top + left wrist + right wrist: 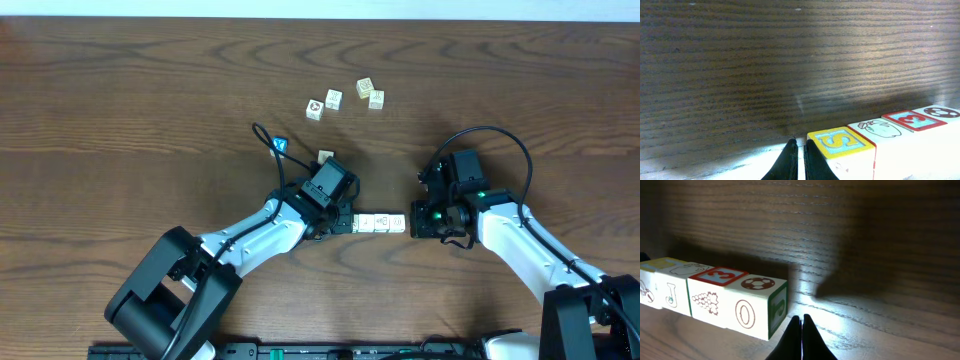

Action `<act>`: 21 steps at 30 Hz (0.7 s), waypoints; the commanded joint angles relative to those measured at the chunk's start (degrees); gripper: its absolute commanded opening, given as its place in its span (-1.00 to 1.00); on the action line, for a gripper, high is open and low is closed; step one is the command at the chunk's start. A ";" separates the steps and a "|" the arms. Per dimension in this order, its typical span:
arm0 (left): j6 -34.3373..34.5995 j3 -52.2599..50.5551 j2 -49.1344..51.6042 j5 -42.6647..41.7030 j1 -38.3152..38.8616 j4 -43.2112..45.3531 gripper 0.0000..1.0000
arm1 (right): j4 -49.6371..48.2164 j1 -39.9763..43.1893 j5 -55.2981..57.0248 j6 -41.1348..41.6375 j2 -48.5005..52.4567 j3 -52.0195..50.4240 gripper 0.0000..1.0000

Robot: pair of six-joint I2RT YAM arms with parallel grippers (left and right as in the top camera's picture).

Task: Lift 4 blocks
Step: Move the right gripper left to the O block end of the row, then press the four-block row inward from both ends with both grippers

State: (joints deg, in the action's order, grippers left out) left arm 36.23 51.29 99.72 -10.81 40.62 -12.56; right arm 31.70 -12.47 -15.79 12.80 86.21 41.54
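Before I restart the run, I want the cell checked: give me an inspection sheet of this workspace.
Surface: brown wood-grain table.
Job's things: row of four blocks end to end between the grippers; lifted or resting cannot be told.
Clutter: four loose blocks at the far side; one more block and a blue-and-white cube near the left arm.
Grippers: left gripper shut at the row's S end; right gripper shut at the ball end.
Cables: black cable looping off the left arm; second cable arching over the right.
Surroundings: pale strip past the far edge.
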 commanded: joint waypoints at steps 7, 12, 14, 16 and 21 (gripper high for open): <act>-1.01 -0.50 0.44 1.95 0.13 -0.79 -0.86 | -0.02 -0.33 0.94 0.46 0.33 -0.13 -0.97; -1.01 -0.50 0.44 2.49 0.13 -0.81 -0.86 | 0.09 -0.39 0.28 1.16 0.33 -0.13 -0.97; -1.01 -0.50 0.44 2.49 0.11 -0.79 -0.85 | 0.20 -0.39 0.31 2.49 0.33 -0.13 -0.97; -1.38 -0.50 0.44 2.47 0.11 -0.81 -0.86 | 0.09 -0.39 0.33 2.84 0.33 -0.13 -0.98; -3.23 -0.50 0.44 2.25 0.11 -0.81 -0.86 | -0.02 -0.39 0.31 3.04 0.33 -0.13 -0.97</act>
State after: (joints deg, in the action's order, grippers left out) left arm 34.85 51.29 99.72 -9.45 40.62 -13.10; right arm 31.83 -12.47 -15.42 14.70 86.21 41.54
